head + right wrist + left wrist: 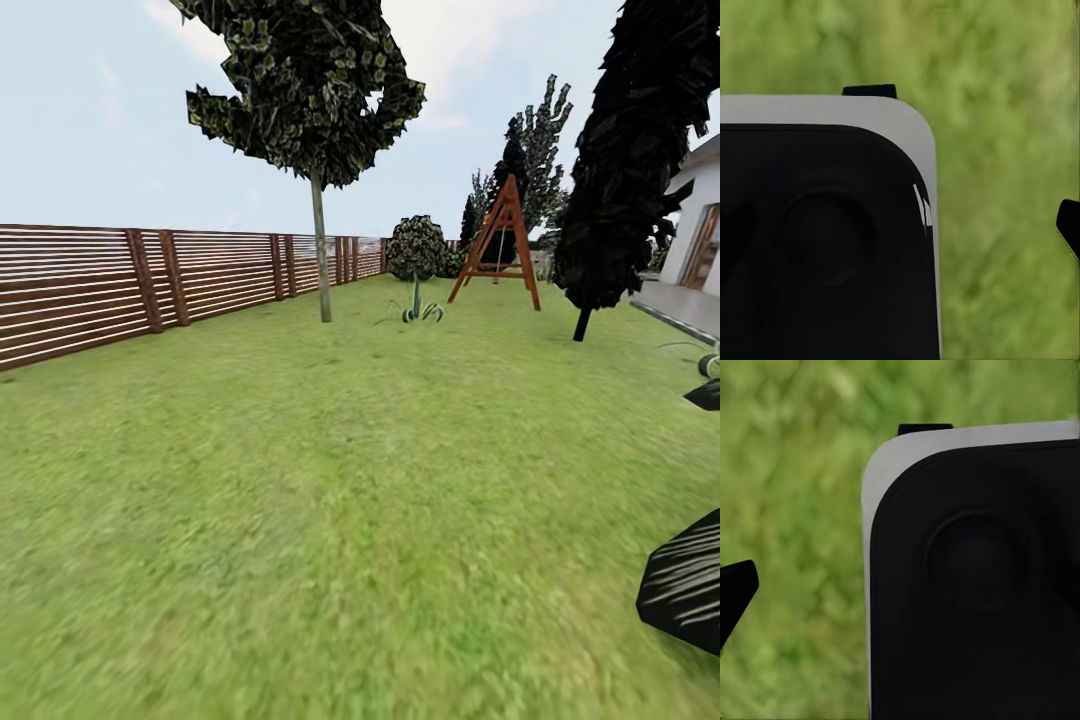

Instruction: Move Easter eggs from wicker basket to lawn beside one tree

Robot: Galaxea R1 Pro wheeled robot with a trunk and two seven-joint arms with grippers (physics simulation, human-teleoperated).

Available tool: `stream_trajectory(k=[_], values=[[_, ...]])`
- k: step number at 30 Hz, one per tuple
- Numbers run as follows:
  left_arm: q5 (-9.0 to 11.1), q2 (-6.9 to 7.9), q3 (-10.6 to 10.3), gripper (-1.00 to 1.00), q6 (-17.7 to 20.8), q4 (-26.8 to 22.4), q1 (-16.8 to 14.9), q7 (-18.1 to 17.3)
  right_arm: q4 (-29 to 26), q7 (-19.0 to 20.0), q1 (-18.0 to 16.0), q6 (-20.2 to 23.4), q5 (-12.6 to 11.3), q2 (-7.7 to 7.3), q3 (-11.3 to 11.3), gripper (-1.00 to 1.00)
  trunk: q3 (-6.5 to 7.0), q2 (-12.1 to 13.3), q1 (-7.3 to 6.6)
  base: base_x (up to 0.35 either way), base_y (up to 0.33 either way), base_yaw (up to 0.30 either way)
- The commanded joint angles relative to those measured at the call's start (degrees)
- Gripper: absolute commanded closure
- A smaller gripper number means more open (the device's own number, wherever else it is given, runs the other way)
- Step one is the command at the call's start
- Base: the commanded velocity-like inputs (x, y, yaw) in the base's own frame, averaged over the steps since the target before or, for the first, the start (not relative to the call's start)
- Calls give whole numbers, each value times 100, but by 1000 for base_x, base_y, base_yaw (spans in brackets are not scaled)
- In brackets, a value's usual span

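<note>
Currently on open lawn (300, 520) | tree (321, 240) with thin pale trunk stands upper centre, near slatted fence (90, 290) at left | my wrist cameras face blurred grass beside a black-and-white housing (975, 585), perhaps my base | cannot tell how either gripper stands.

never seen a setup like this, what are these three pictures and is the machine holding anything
These are simulator renders from a wheeled robot with two arms. The large picture comes from a camera on its head, looking across the lawn of a garden edged by a brown slatted fence. A thin-trunked tree stands ahead, with a black columnar tree, a wooden swing frame and part of a house to the right. The two small pictures come from cameras near each arm's gripper; both look down at blurred grass past a black and white part of the robot. Whether either gripper holds anything can't be told from here.
</note>
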Motion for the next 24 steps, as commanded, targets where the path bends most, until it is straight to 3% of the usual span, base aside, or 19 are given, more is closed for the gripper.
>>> stream_trajectory(k=[1, 24], values=[[1, 1, 1, -100, -8, -8, 2, -6, 5, -1, -3, -22, 0, 0, -31, -100, -5, -2, 3, 335, 26, 0], [1, 1, 1, -100, -7, -8, 2, -6, 5, -1, -3, -22, 0, 2, -31, -100, -5, -2, 3, 335, 86, -19]])
